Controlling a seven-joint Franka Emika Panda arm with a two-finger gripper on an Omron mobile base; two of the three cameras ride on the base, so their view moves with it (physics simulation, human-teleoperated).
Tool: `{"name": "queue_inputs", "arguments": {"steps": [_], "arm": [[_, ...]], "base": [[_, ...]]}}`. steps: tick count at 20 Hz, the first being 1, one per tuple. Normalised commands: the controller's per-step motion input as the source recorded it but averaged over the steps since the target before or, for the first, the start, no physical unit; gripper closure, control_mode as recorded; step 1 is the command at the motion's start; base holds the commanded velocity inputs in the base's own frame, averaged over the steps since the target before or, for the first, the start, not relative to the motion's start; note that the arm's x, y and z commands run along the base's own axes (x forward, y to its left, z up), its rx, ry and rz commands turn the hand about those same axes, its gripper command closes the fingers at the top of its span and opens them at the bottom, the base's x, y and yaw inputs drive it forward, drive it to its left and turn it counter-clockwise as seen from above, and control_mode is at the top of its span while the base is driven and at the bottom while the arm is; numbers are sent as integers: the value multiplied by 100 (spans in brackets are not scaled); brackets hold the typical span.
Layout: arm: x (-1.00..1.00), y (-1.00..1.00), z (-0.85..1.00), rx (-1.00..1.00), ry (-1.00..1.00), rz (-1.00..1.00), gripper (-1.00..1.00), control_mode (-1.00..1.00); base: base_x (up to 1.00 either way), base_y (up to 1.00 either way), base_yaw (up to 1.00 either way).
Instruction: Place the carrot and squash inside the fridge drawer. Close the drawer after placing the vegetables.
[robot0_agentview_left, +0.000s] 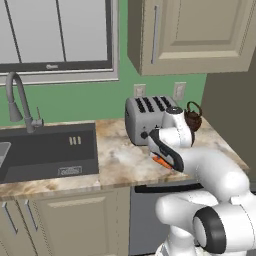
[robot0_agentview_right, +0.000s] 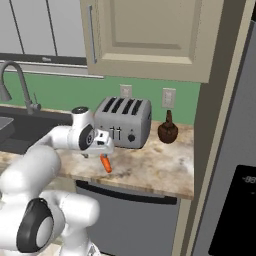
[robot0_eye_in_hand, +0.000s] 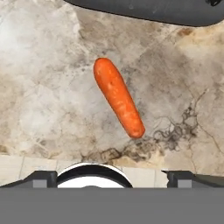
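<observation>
No word, brand or number can be made out anywhere. The fridge (robot0_agentview_right: 232, 165) carries a black panel (robot0_agentview_right: 235, 212) with a few pale characters near its upper edge, too blurred and cut off by the frame to read. The sink (robot0_agentview_left: 47, 150) has a small pale label (robot0_agentview_left: 69, 171) on its front wall and a tiny mark lies on the window frame (robot0_agentview_left: 55, 66), both too small to read. The toaster (robot0_agentview_right: 123, 121) shows white lines and a dark knob on its side, no legible lettering
</observation>
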Motion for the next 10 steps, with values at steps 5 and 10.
{"name": "queue_inputs", "arguments": {"steps": [5,10], "arm": [[29,-2,-42,0,6,6,-100,-100],[34,-8,-46,0,2,5,-100,-100]], "base": [[0,0,0],[0,0,0]]}}
